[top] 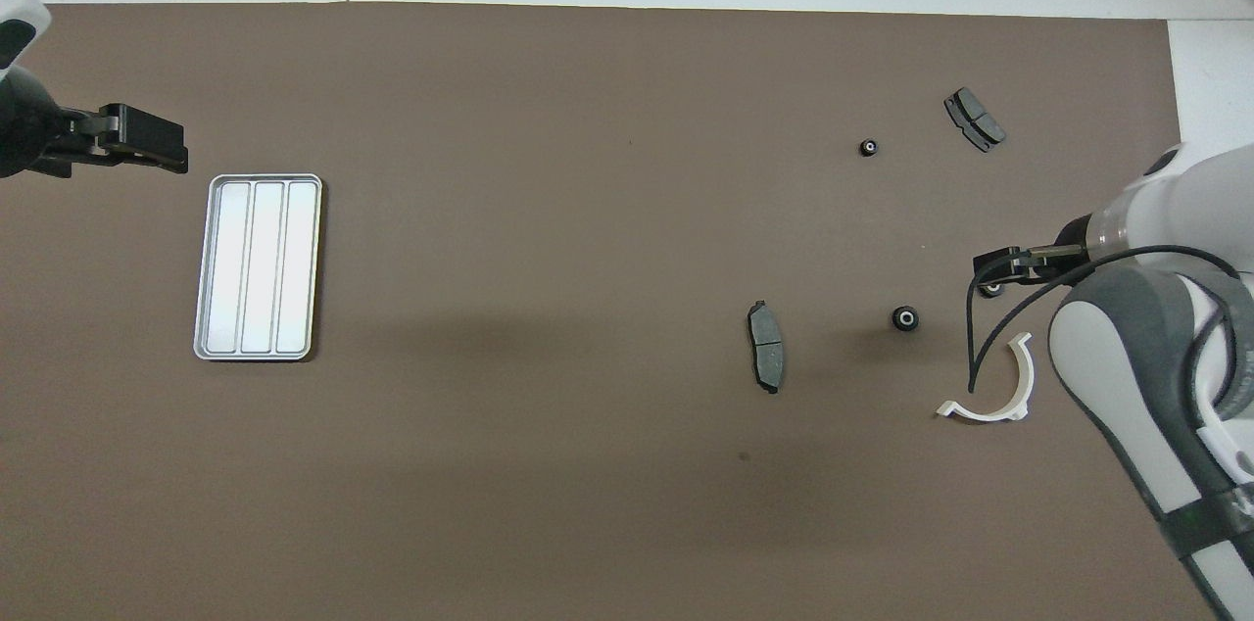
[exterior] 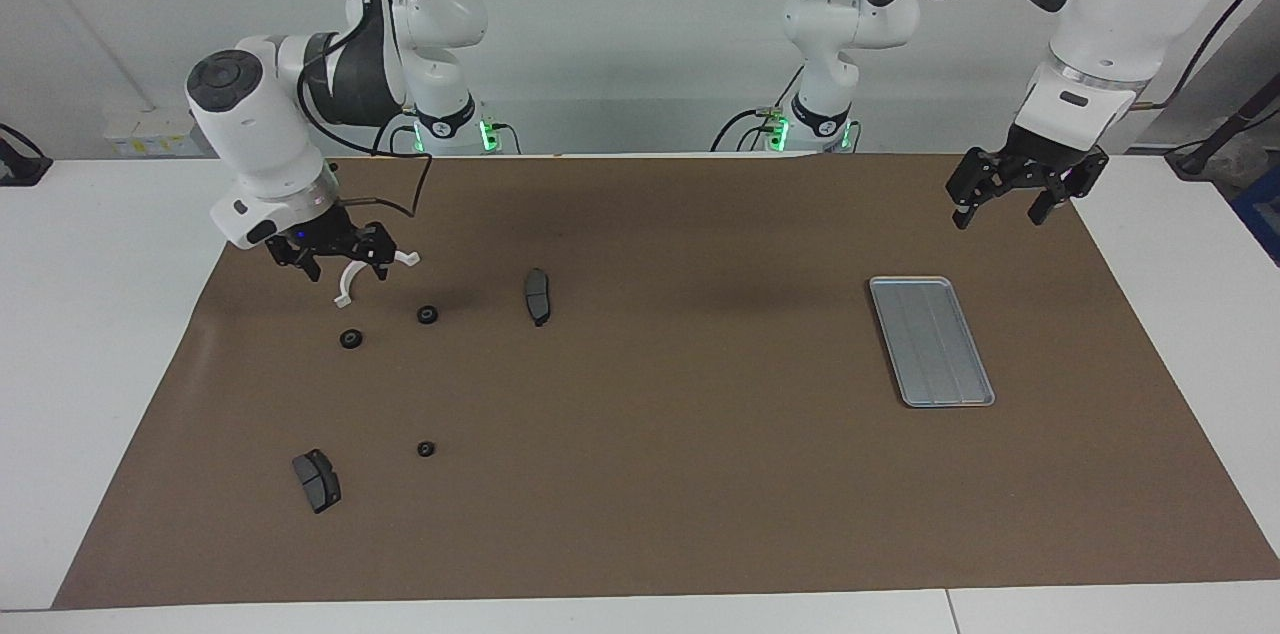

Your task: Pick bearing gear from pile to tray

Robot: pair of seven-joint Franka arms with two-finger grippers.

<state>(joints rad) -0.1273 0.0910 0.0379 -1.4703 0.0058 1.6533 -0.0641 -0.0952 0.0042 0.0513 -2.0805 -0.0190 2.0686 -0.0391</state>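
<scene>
Both grippers (exterior: 338, 264) (exterior: 1010, 199) open, empty.

Right hand (exterior: 335, 264) hovers near white bracket (exterior: 347, 282) (tray (exterior: 931, 341) empty).

Silver ribbed tray (exterior: 931, 341), black rings (exterior: 427, 315)

Right gripper (exterior: 338, 266) low, fingers apart; left gripper (exterior: 1027, 191) raised, waiting, fingers spread.
</scene>
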